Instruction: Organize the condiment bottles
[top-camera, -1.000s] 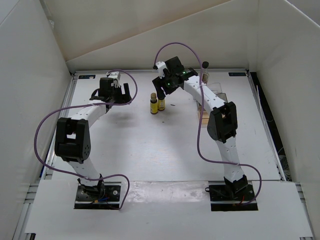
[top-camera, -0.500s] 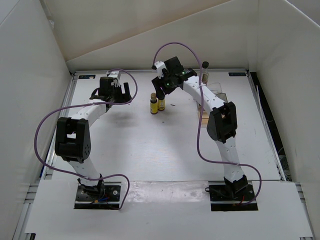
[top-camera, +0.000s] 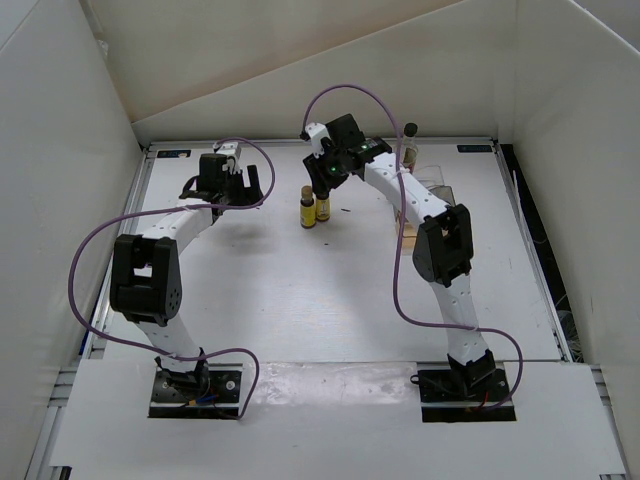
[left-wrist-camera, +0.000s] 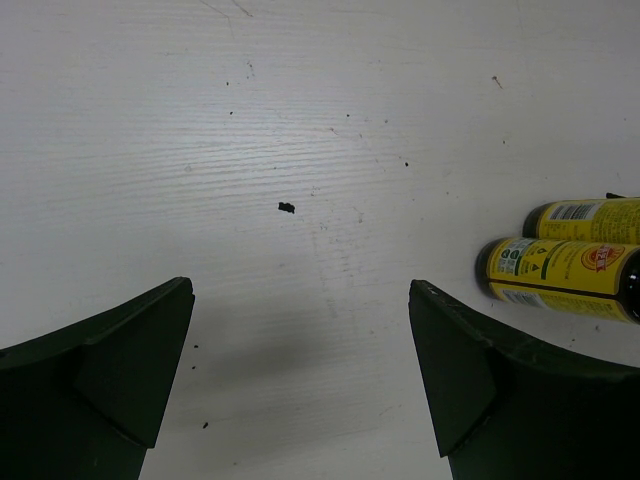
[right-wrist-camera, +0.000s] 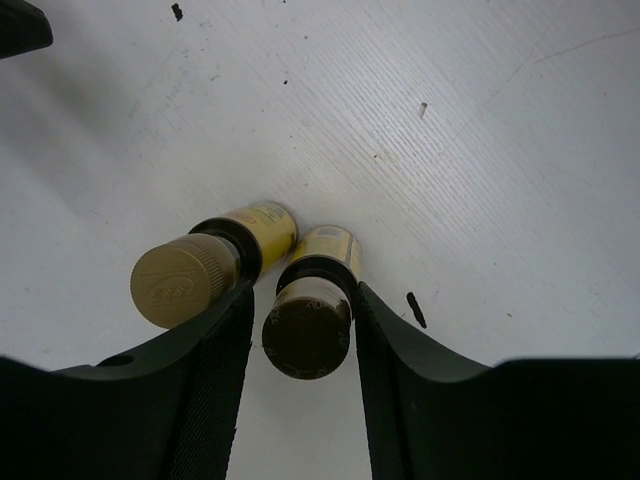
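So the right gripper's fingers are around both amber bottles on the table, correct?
Not both, just one. The right wrist view shows the right gripper with its fingers either side of a single amber bottle; the other amber bottle stands just outside the fingers.

White tabletop, lightly speckled with dark flecks — boxed in by plain white panels on three sides.

An amber bottle with a gold cap and yellow label stands upright, and its twin stands just beside it. A taller black-capped bottle stands upright, well apart from them.
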